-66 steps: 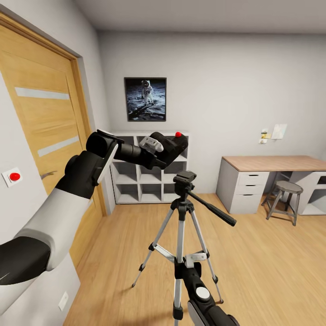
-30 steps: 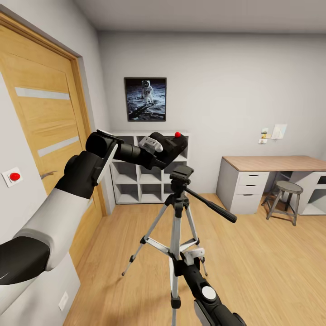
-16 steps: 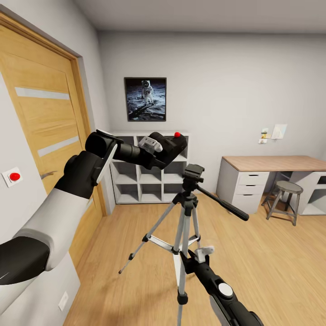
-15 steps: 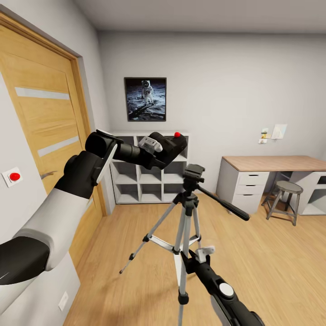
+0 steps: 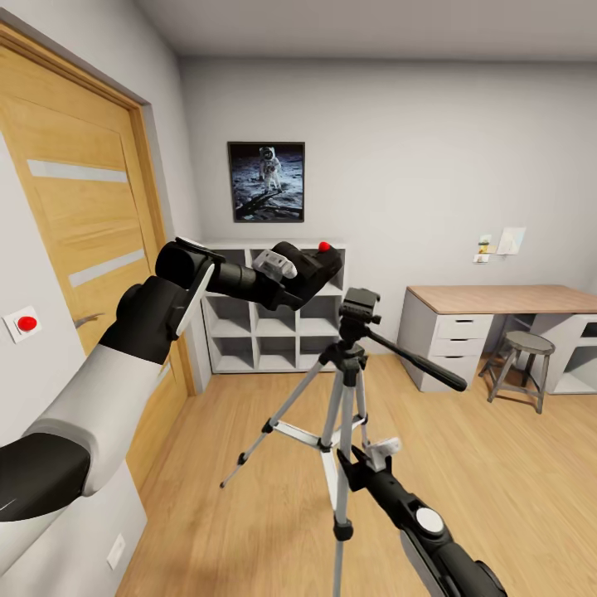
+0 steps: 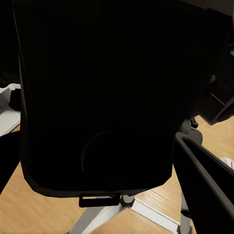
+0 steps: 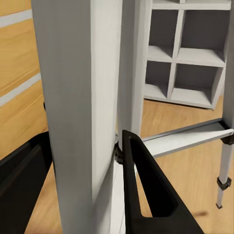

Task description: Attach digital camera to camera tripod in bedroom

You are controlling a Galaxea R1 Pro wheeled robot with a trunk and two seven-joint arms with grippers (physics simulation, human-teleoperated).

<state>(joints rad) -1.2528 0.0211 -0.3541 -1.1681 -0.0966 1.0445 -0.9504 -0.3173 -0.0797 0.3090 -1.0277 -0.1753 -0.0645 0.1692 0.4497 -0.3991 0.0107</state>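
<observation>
A: Report the nearest item first.

B: The right hand (image 5: 355, 461) sits at 6 o'clock in the head view, clamped on a leg of the camera tripod (image 5: 347, 390). In the right wrist view its fingers (image 7: 146, 190) stand on either side of the silver-grey tripod leg (image 7: 80, 107), touching it.

A: Tripod position?

B: It is centred in the head view, tilted, with its black head toward 12 o'clock. One foot (image 5: 342, 529) is near 6 o'clock, another (image 5: 241, 458) at 8 o'clock. The long pan handle (image 5: 419, 361) points toward 4 o'clock from the head.

A: Left hand?

B: The left hand (image 5: 286, 278) is at 10 o'clock from the tripod head, closed on the digital camera (image 5: 315, 267). The camera is held in the air, above and just beside the tripod head, apart from it. Its red button (image 5: 324, 246) faces up. In the left wrist view the digital camera's body (image 6: 97, 97) blocks most of the frame, with tripod parts (image 6: 141, 209) below it.

A: Background, far side?

B: White cube shelves (image 5: 249, 332) stand against the back wall behind the camera. A framed astronaut picture (image 5: 266, 182) hangs above them at 12 o'clock. A wooden door (image 5: 79, 249) is at 9 o'clock. A tabletop (image 5: 506, 298) with a stool (image 5: 521, 365) is at 3 o'clock. The floor (image 5: 497, 464) is light wood.
</observation>
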